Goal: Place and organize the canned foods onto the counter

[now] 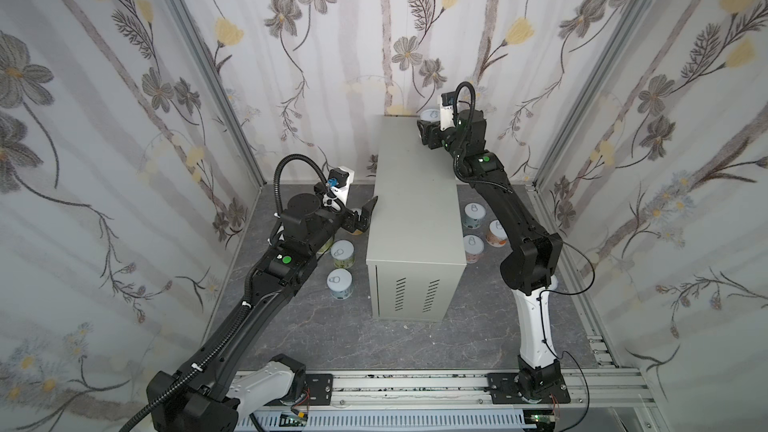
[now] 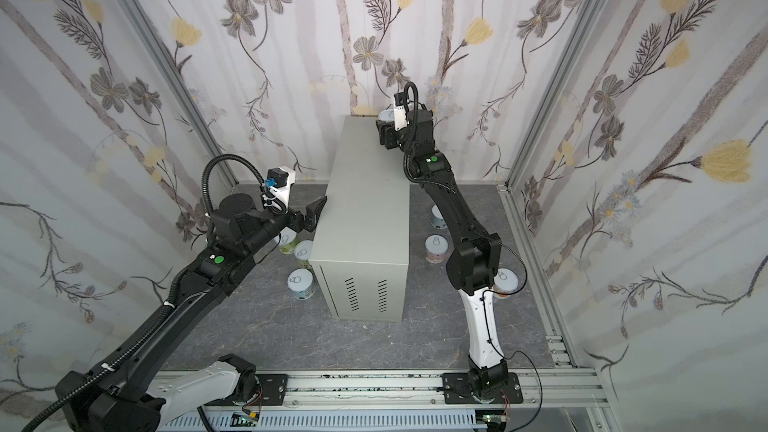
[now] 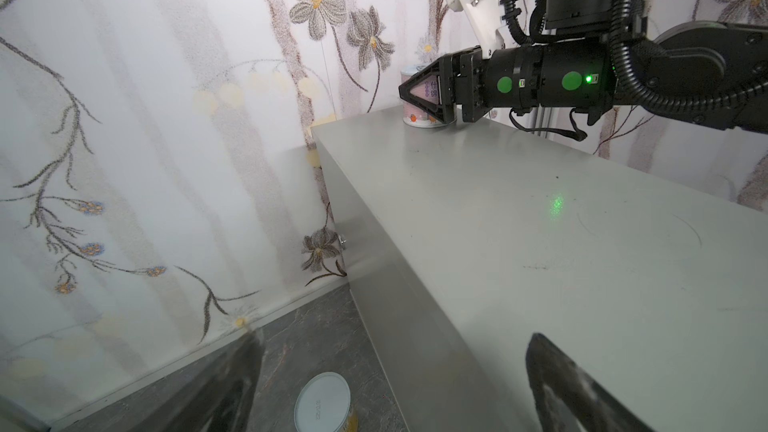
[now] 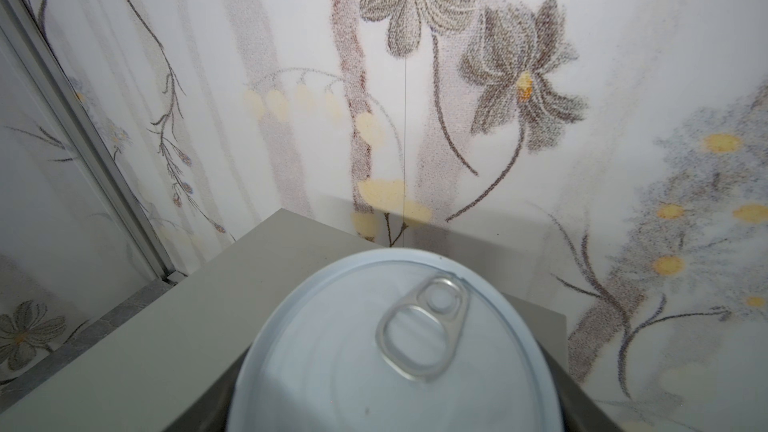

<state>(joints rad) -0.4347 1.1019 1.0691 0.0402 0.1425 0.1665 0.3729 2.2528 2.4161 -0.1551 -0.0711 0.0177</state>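
Note:
The counter [image 1: 415, 201] [image 2: 361, 201] is a tall grey-beige cabinet in the middle of the floor. At its far right corner stands a pink-labelled can [image 3: 417, 116] [image 1: 428, 114], base on the counter top [image 3: 540, 222]. My right gripper [image 3: 424, 95] [image 1: 428, 125] [image 2: 384, 128] is shut on it. The right wrist view shows its pull-tab lid [image 4: 395, 347] at the lower middle, with dark fingers [image 4: 212, 409] at its sides. My left gripper [image 1: 368, 216] [image 2: 313, 211] [image 3: 390, 388] is open and empty at the counter's left edge.
Cans stand on the dark floor left of the counter [image 1: 343, 253] [image 1: 340, 283] and right of it [image 1: 475, 216] [image 1: 496, 232] [image 1: 473, 248]. A yellow-labelled can [image 3: 324, 403] sits below my left gripper. Floral walls close in on three sides.

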